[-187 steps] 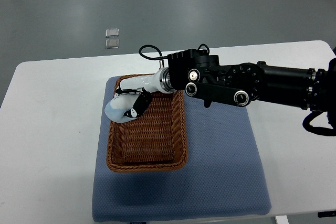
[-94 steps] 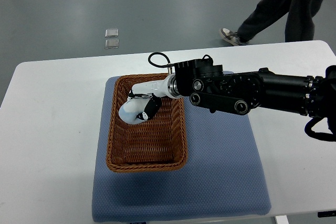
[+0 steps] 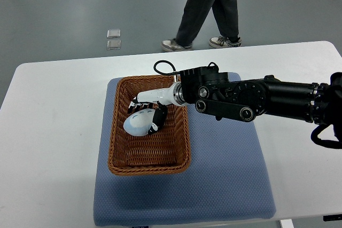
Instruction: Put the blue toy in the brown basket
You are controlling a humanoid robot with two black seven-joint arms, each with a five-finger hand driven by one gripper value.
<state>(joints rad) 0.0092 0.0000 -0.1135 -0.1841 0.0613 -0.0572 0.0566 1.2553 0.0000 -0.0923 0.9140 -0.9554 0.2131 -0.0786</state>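
The pale blue toy is inside the brown wicker basket, in its far half. My right hand reaches in from the right on a black arm, and its white and black fingers are curled on the toy's right side. I cannot tell whether the toy rests on the basket floor or hangs just above it. The left arm is out of view.
The basket stands on a blue mat on a white table. A person's legs pass on the floor beyond the table's far edge. Two small clear squares lie on the floor.
My right hand has moved the toy from above the basket's left rim into the basket and lower. The person has walked from right to left behind the table.
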